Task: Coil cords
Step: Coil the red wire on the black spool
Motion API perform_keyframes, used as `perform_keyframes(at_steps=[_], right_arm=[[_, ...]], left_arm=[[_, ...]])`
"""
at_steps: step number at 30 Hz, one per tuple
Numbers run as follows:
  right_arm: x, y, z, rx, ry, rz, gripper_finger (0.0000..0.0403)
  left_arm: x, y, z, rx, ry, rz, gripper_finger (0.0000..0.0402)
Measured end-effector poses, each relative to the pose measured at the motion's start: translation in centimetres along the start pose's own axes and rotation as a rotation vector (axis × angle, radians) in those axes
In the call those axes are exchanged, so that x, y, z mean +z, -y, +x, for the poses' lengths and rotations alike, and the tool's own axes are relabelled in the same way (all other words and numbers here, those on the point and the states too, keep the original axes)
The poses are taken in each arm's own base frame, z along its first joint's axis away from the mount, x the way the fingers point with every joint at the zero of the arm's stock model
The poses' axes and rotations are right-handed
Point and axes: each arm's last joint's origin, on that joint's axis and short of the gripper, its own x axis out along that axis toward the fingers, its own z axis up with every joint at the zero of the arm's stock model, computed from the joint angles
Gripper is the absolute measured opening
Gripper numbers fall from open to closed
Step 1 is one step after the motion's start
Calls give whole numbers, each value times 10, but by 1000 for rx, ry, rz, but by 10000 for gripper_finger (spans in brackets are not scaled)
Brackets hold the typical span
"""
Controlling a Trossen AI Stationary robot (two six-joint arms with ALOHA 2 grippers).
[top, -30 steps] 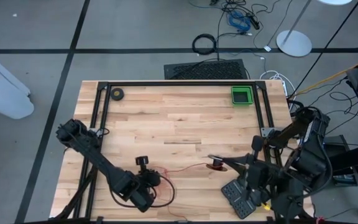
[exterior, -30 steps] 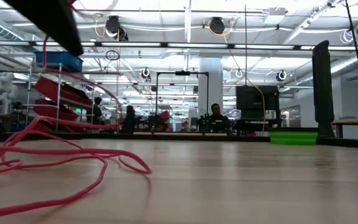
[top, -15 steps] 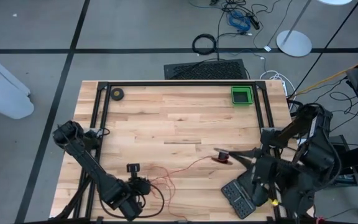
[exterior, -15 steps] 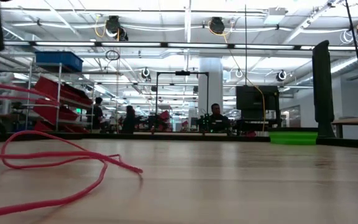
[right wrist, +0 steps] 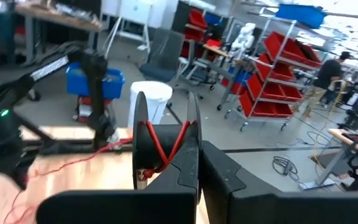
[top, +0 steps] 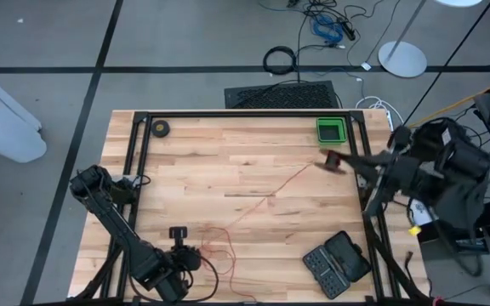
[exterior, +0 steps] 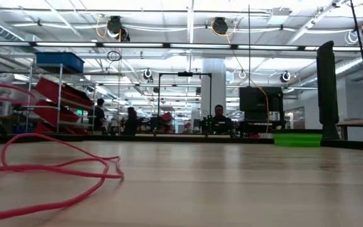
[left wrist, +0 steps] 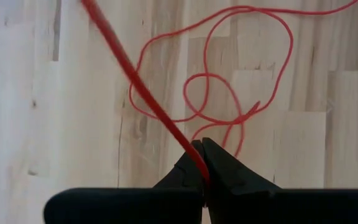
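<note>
while the wooden surface (top: 253,170) carries the work, the right gripper (top: 340,161) sits near its far right corner, just beside the green tray (top: 331,130), fingers (right wrist: 185,155) clenched on the small dark spool of the cords (top: 333,160), red wire wrapped across it. the left gripper (top: 179,246) is at the near left edge, fingers (left wrist: 219,168) clenched on the red wire where it meets its tip. since the earlier frame the right gripper has carried the spool from the near middle of the surface up toward the tray, and the left arm has drawn back toward the near edge. the wire now runs as one long diagonal line from the spool down to loose red loops (top: 215,246) beside the left gripper. a black case (top: 337,263) lies near right; a dark tape roll (top: 160,128) lies far left.
</note>
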Motion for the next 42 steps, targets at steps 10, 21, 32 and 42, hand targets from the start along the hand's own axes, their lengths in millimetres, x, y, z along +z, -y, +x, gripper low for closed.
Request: perform_keyframes(at_steps=[10,21,32,42], right_arm=[[28,27,-4,-126,51,23,0],[36,30,-2,-184,38,-23,0],[6,17,1,-71,19,-15,0],[-13,-26,10,-26,-37,-75,0]], left_arm=[[-2,2,-1,-16,-8,4,2],[5,4,-5,-19,73,-161,28],[18,11,-33,-78,166,-200,102],[22,16,-61,-72,263,-99,105]])
